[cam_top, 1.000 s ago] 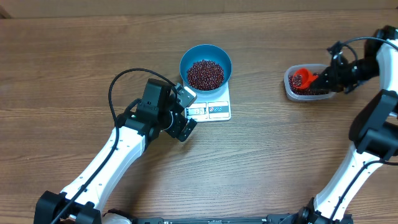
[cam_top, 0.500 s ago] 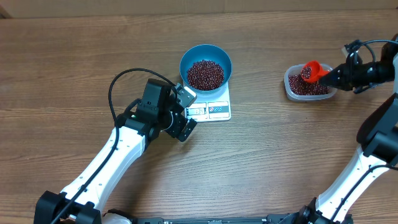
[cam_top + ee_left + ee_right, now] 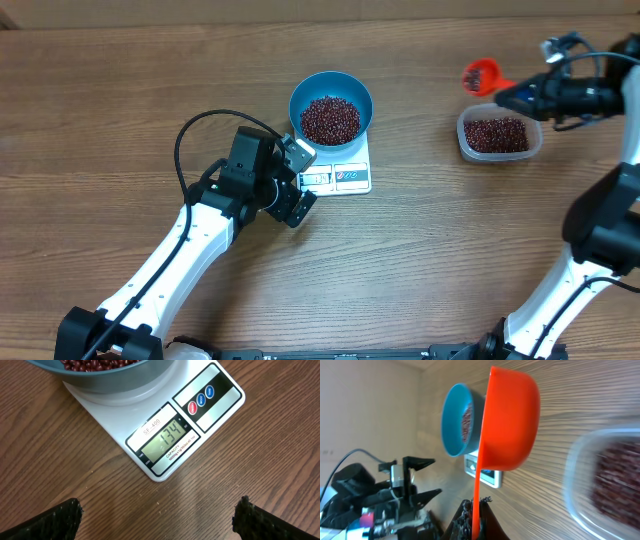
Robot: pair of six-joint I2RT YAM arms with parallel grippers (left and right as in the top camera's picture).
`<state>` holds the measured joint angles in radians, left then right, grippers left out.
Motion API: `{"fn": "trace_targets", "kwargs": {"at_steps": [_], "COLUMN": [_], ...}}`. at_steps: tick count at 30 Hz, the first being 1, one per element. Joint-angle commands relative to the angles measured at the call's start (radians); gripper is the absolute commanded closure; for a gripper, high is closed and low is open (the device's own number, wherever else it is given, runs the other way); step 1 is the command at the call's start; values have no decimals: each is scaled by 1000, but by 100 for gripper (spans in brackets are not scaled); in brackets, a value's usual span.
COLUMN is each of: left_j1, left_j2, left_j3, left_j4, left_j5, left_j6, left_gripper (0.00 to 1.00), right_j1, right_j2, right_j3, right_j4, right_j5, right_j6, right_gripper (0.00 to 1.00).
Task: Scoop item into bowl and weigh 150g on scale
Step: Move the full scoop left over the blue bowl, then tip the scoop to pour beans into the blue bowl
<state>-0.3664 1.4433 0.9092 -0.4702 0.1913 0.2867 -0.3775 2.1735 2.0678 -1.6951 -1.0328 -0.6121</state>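
The blue bowl (image 3: 331, 88) stands on the white scale (image 3: 350, 178) and holds a heap of dark red-brown beans (image 3: 330, 119). My left gripper (image 3: 303, 181) is open just left of the scale, with nothing between its fingers (image 3: 59, 521). The scale's display (image 3: 167, 445) is in the left wrist view, below the bowl (image 3: 110, 377). My right gripper (image 3: 518, 95) is shut on the handle of an orange scoop (image 3: 480, 75), held above the table beyond the clear tub's far left corner. A few beans show dark inside the scoop. The right wrist view shows only the scoop's outside (image 3: 512, 420).
A clear plastic tub (image 3: 500, 135) of beans sits at the right, below the scoop. From the right wrist, the bowl (image 3: 456, 420), the scale (image 3: 485, 472), the blurred tub (image 3: 605, 480) and my left arm (image 3: 380, 495) are visible. Bare wooden table surrounds everything.
My right gripper has lifted the orange scoop out of the tub and carried it toward the table's far side, slightly left. The left arm has not moved.
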Motion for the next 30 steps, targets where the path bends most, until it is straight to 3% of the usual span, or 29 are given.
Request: {"fn": "trace_targets", "kwargs": {"at_steps": [1,7,12,30], "left_j1": [0,0,0,0], "left_j2": [8,8,8,8], "left_j3": [-5,-5,-5,-5], "left_j4": [3,3,3,3], "left_j5": [11,11,11,11], "left_j6": [-6,-6,-6,-6], "left_gripper": [1,0,0,0], "right_j1": [94,260,402,714], "right_j2": [-40,-40,-40,-40], "right_j3": [2,2,24,173], "right_j4": [1,60,200,271], "right_j5": [-53,-34,172,840], "right_j6": [4,87,281,476], "right_gripper": [96,96,96,96]}}
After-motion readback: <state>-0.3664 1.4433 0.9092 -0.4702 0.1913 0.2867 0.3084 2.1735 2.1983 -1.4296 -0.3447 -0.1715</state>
